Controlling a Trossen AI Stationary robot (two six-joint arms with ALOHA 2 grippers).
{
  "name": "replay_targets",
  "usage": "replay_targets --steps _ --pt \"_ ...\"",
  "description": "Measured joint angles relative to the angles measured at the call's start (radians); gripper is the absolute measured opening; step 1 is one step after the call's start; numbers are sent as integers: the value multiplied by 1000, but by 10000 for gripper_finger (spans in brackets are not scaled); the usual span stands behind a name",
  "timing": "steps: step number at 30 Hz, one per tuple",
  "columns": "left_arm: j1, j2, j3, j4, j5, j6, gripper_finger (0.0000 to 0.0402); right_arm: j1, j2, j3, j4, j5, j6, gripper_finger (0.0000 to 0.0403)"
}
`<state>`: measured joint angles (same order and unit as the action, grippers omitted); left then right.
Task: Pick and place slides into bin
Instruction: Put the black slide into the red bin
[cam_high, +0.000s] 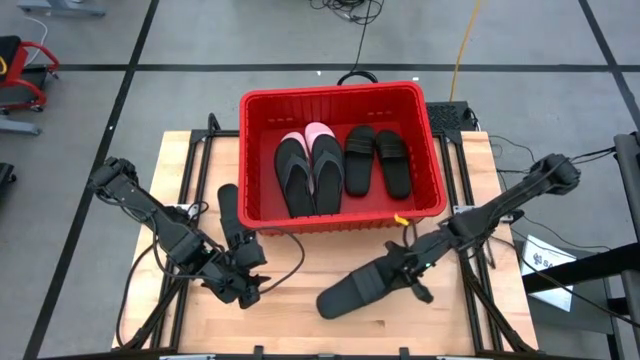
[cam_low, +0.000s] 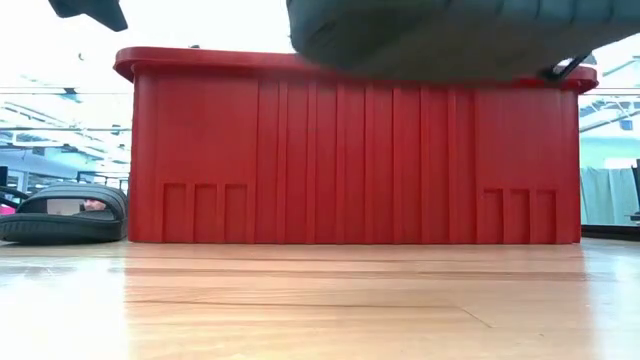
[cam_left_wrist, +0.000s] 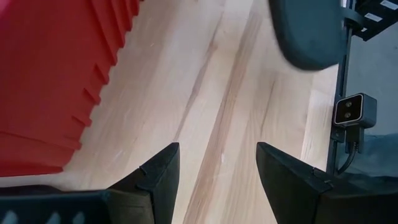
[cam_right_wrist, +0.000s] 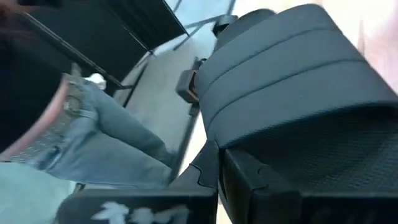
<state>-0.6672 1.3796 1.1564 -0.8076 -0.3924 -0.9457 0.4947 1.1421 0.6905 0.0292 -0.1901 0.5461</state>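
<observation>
A black slide (cam_high: 352, 288) was held clamped in the right claw (cam_high: 408, 268), lifted above the counter (cam_high: 300, 320) in front of the red bin (cam_high: 430, 170). Four slides (cam_high: 340, 165) were seen lying inside the bin. The left claw (cam_high: 250, 288) was kept with its fingers apart, near another black slide (cam_high: 232, 222) resting just beside the bin.

Overhead view angled down, low view level, both sharing bin (cam_high: 342, 100)
</observation>
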Motion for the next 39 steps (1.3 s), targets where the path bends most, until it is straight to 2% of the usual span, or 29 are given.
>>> replay_targets --steps 5,13,16,20,24,30,35,39 --pt "18 0 0 -2 0 2 205 1 -99 25 -92 1 -3 0" --pt "52 0 0 -3 0 29 205 -18 -177 164 -201 8 -146 0" --pt "66 0 0 -3 -1 29 205 -42 -185 257 -303 22 -232 0" --pt "83 0 0 1 -2 28 205 -92 -182 418 -543 120 -320 0" --pt "99 0 0 4 -2 28 205 -176 -176 578 -736 214 -398 0" --pt "128 -1 0 90 -43 43 205 -378 -145 758 -904 244 -528 0" --pt "152 -26 0 222 -91 114 205 -552 -97 842 -1003 242 -638 0" --pt "169 -57 1 339 -134 214 205 -667 -49 851 -1068 241 -744 0"
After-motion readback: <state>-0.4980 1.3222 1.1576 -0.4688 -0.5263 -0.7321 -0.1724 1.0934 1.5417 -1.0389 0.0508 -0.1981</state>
